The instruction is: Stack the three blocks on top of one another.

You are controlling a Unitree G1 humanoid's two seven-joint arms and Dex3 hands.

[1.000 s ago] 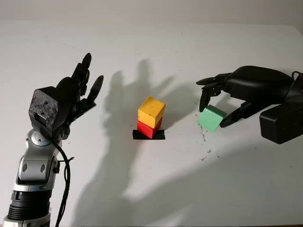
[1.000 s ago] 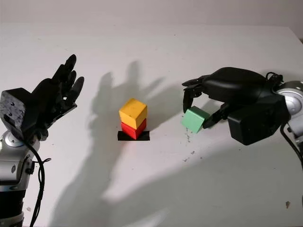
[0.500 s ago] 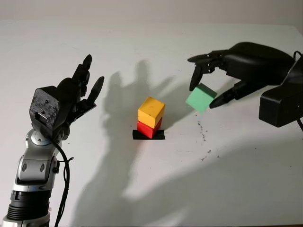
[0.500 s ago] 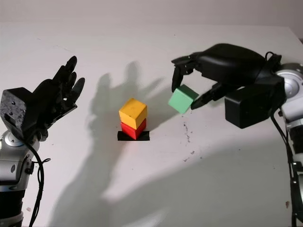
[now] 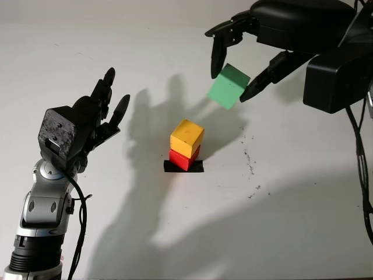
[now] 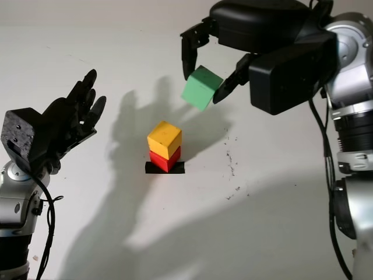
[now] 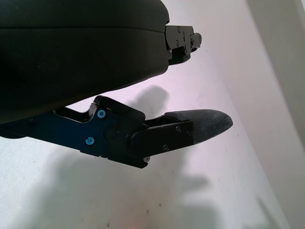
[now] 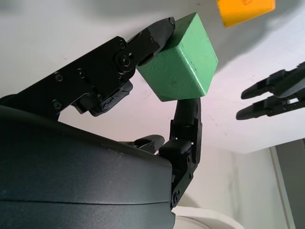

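Note:
A yellow block (image 5: 187, 137) sits on a red block (image 5: 182, 159), which stands on a strip of black tape (image 5: 183, 167) at the table's middle. My right hand (image 5: 233, 70) is shut on a green block (image 5: 228, 86), holding it tilted in the air above and to the right of the stack. In the right wrist view the green block (image 8: 181, 59) is pinched between the fingers, with the yellow block (image 8: 244, 10) beyond it. My left hand (image 5: 96, 114) is open, raised to the left of the stack.
The white table (image 5: 262, 221) carries a few dark specks (image 5: 252, 169) right of the tape. Hand shadows fall across the table behind and in front of the stack.
My right hand has lifted the green block off the table and carried it up and leftward toward the stack. The left hand has stayed where it was.

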